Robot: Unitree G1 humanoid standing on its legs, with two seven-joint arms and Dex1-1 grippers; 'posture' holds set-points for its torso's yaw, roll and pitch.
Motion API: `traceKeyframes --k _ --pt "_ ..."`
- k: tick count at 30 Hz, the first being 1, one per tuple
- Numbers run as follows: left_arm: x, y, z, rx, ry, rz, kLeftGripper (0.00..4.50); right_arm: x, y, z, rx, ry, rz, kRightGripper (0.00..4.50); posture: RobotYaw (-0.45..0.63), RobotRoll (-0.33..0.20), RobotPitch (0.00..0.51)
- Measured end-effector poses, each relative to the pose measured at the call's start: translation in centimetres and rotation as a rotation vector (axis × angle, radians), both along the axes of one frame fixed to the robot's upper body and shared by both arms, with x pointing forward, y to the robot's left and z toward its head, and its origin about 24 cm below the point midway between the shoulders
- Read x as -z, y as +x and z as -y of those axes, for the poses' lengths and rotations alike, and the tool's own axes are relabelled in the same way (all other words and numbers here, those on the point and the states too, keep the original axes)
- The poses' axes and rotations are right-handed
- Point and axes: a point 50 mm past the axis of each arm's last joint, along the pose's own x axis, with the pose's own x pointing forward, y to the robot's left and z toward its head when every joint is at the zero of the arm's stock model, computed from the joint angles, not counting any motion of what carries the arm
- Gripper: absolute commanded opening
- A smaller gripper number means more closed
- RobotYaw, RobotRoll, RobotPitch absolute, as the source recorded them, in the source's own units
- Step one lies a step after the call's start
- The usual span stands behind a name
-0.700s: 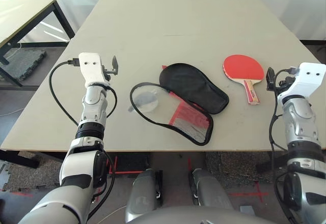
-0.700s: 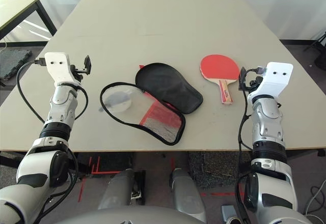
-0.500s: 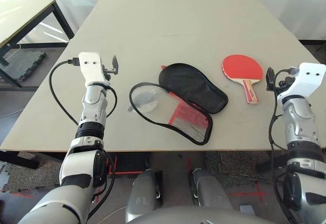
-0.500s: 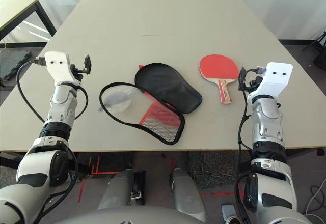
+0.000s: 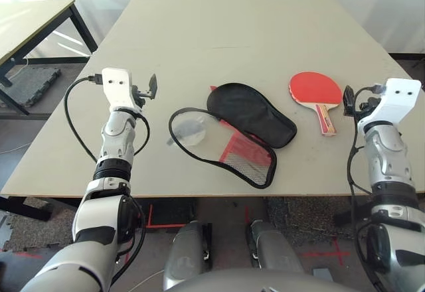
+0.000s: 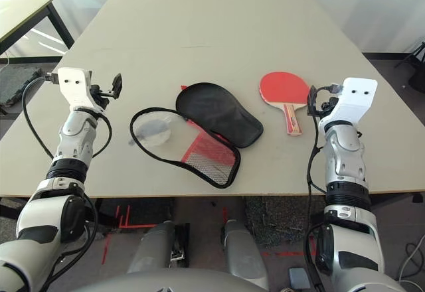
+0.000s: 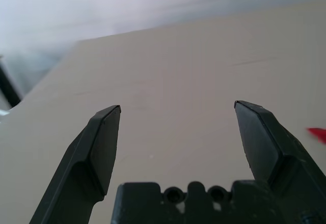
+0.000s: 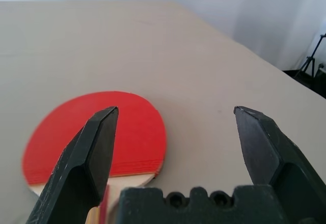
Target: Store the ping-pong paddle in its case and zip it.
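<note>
The ping-pong paddle [image 5: 316, 87] lies flat on the right of the table, red face up, its striped handle [image 5: 327, 118] pointing toward me. The case [image 5: 252, 114] lies unzipped and spread open mid-table: the black half sits at the back, and the red half with clear window and mesh pocket [image 5: 229, 149] is folded out in front. My right gripper [image 5: 348, 99] hovers just right of the paddle's handle, open and holding nothing; in the right wrist view the red blade [image 8: 97, 132] lies beyond its left finger [image 8: 91, 158]. My left gripper [image 5: 151, 86] is open over bare table left of the case.
The beige table [image 5: 219, 33] has its front edge close below the case and its right edge just beside my right arm. A second table [image 5: 33, 13] stands off to the back left. A black cable [image 5: 73, 116] loops from my left wrist.
My right gripper has shifted slightly left, toward the paddle's handle. The left gripper has edged a little right. The paddle and case lie as before.
</note>
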Motion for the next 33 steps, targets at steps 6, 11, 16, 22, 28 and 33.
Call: traceKeyframes --k 6,11,16,22,28,33 --pt "-2.8 -0.5 -0.2 0.279 0.043 -0.01 4.5 -0.9 -0.2 -1.5 -0.003 0.083 -0.115 4.48 -0.12 0.0 0.049" --pt "-4.3 -1.2 0.6 0.496 0.09 -0.062 4.5 -0.7 -0.7 -2.5 -0.013 0.216 -0.279 4.48 -0.12 0.0 0.049" --pt "-5.2 -2.1 1.7 0.668 0.115 -0.122 4.5 -0.8 -0.8 -3.3 -0.045 0.276 -0.388 4.48 -0.1 0.0 0.043" --pt "-5.9 -3.5 2.5 0.843 0.149 -0.225 4.5 0.3 -0.1 -3.3 -0.032 0.333 -0.524 4.48 -0.06 0.0 0.031" --pt "-6.0 -4.6 2.9 0.928 0.166 -0.275 4.5 0.8 0.6 -3.3 -0.043 0.319 -0.594 4.48 -0.03 0.0 0.02" --pt "-5.5 -5.4 3.2 0.985 0.167 -0.322 4.5 1.3 1.1 -3.5 -0.056 0.292 -0.644 4.32 -0.02 0.0 0.017"
